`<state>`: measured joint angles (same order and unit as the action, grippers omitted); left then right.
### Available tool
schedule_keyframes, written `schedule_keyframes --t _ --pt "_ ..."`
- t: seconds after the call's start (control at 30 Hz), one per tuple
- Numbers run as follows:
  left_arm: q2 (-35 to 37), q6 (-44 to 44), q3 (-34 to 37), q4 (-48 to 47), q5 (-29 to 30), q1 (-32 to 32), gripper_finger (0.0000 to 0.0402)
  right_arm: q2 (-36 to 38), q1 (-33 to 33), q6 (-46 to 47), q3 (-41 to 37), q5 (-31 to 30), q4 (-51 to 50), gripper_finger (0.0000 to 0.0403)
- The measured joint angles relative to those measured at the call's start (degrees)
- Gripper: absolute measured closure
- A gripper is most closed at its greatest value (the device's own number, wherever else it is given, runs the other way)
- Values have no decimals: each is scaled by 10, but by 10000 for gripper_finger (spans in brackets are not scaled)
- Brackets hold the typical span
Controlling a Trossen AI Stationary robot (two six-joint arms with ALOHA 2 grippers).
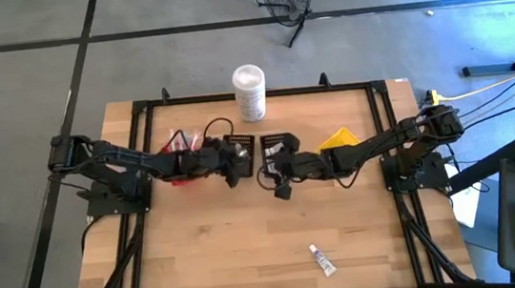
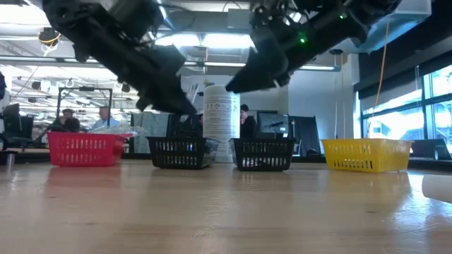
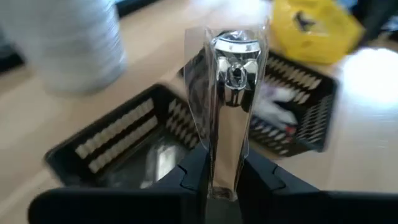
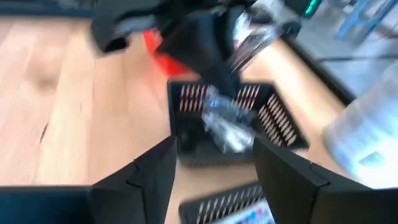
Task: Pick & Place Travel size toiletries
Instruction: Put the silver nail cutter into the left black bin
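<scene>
1. Currently a wrapped metal nail clipper stands clamped upright between the left gripper's fingers, above the black bins.
2. Right gripper hovers beside it, fingers apart, holding nothing.
3. Judgement: gripped low, probably so it drops cleanly into a bin.

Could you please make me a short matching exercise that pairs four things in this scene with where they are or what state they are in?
Things:
1. nail clipper
2. white tube
3. white canister
4. right gripper

Places or states:
A. lying alone on the bare table near its front edge
B. open and holding nothing
C. standing upright behind the two black baskets
D. clamped in the left gripper, in a clear wrapper

Pairs: 1-D, 2-A, 3-C, 4-B
</scene>
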<state>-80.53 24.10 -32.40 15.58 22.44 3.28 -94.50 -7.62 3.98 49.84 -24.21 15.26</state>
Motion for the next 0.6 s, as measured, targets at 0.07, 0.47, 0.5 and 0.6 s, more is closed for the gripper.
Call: schedule_keyframes --t 0.07,0.47,0.5,0.6 --pt "0 7 0 -19 -29 22 349 0 0 7 0 10 -26 181" --pt "-4 -6 0 -118 -161 111 341 0 -1 31 0 96 -83 174" --pt "-4 -12 0 -117 -172 114 341 0 -1 31 0 101 -84 177" --pt "-4 -34 0 -105 -186 116 338 0 -1 31 0 102 -85 186"
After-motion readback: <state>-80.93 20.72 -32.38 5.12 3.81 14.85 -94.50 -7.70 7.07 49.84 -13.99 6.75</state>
